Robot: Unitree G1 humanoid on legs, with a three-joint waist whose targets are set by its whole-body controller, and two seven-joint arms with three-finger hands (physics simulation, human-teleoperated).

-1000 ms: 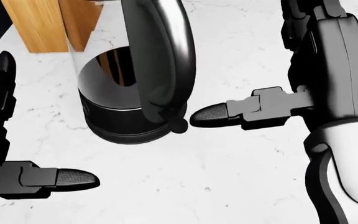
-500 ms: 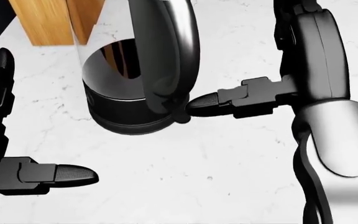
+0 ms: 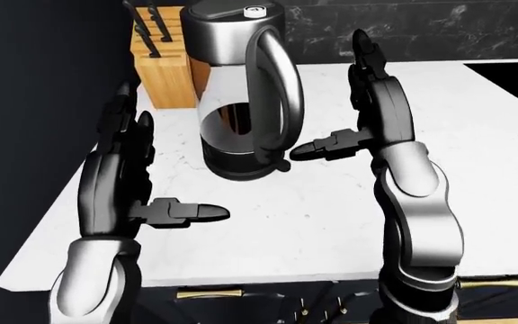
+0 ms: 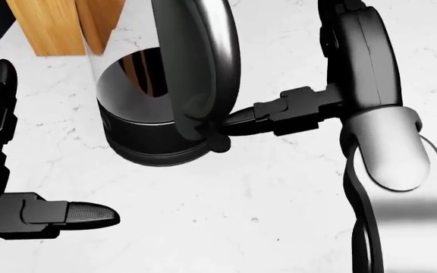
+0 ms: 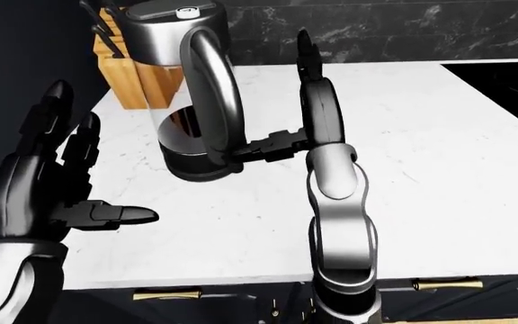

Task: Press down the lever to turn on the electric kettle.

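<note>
The electric kettle (image 3: 241,94) stood upright on the white marble counter (image 3: 475,169), towards the left of the left-eye view, with a wooden knife block (image 3: 162,67) just beside it at the upper left. Its body was glass over a dark base, capped by a metallic lid, and its curved handle (image 3: 281,94) faced the right of the view.

The right hand (image 3: 371,111) was spread wide — two fingers pointing up towards the dark marble backsplash (image 3: 421,30), the thumb (image 4: 253,119) thrust sideways towards the kettle. In the head view the thumb tip sat at the foot of the handle, touching or nearly touching the small dark lever (image 4: 217,141) that stuck out just above the base. Whether the lever was already pressed down could not be told.

The left hand (image 3: 124,182) hung well apart from the kettle, at the lower left of the left-eye view near the counter's edge. It too was wide open and held nothing — fingers upright, thumb (image 3: 192,212) pointing right over the bare marble.

Below the counter's near edge, dark drawers with brass handles (image 3: 207,293) showed.
</note>
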